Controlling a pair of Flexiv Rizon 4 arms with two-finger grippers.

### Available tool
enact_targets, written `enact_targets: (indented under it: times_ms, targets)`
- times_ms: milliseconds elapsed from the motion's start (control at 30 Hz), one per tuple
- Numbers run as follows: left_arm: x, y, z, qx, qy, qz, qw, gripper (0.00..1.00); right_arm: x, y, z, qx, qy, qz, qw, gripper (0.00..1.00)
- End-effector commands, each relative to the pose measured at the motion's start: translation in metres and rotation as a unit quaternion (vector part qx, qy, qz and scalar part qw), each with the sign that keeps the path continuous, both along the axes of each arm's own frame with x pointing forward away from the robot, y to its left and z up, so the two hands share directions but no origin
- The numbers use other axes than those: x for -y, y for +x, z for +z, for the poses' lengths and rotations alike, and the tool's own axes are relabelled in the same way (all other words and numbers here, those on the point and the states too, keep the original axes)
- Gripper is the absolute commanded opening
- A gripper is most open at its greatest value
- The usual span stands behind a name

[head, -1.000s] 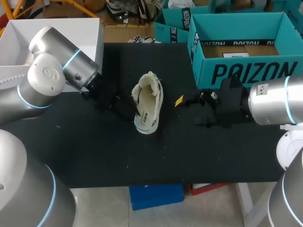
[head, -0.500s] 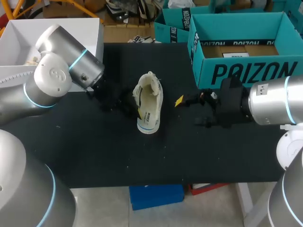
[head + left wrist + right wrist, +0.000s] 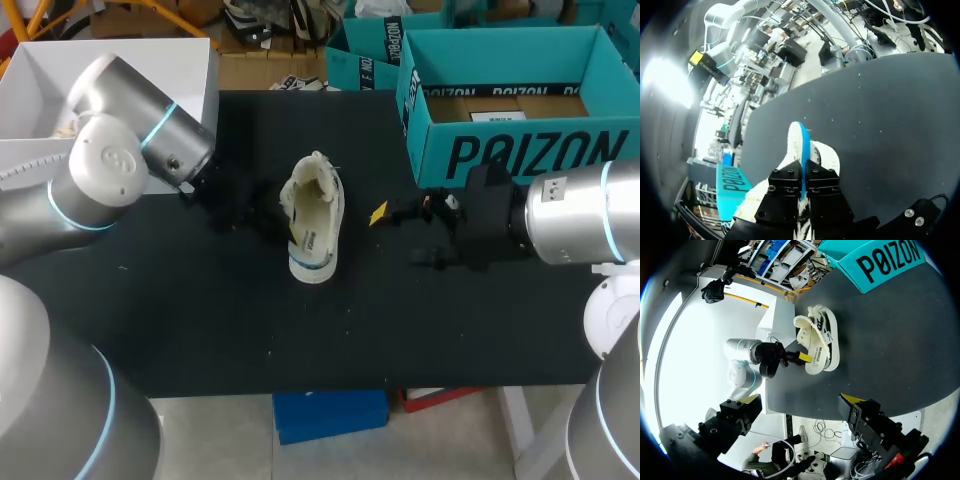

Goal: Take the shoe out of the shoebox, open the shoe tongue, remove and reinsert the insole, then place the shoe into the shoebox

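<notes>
White shoe (image 3: pixel 312 225), matte black table (image 3: pixel 400 320), teal cardboard shoebox (image 3: pixel 520 150)

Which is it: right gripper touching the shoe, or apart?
Apart. The right wrist view shows bare table between the open right gripper and the shoe.

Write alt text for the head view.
A white shoe sits mid-table on a black table, with the left gripper shut on its side. The right gripper is open to the shoe's right, apart from it, in front of an open teal shoebox.
</notes>
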State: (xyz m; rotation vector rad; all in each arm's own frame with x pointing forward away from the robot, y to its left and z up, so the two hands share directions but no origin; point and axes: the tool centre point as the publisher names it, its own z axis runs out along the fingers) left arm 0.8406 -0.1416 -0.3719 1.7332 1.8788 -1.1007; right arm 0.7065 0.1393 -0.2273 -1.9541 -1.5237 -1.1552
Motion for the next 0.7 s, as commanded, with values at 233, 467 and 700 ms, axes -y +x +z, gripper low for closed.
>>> enact_targets:
  times_ms: [233,467,700]
  targets:
    - [-0.004,0.009,0.007,0.016,0.007,0.039,0.999,0.0,-0.001,0.0,0.0,0.0,0.0,0.0,1.0,1.0]
    - [-0.001,0.019,0.004,0.02,0.026,0.064,0.997,0.0,-0.001,0.0,0.0,0.0,0.0,0.0,1.0,1.0]
    - [-0.002,0.035,0.0,0.021,0.036,0.089,0.995,0.0,-0.001,0.0,0.0,0.0,0.0,0.0,1.0,1.0]
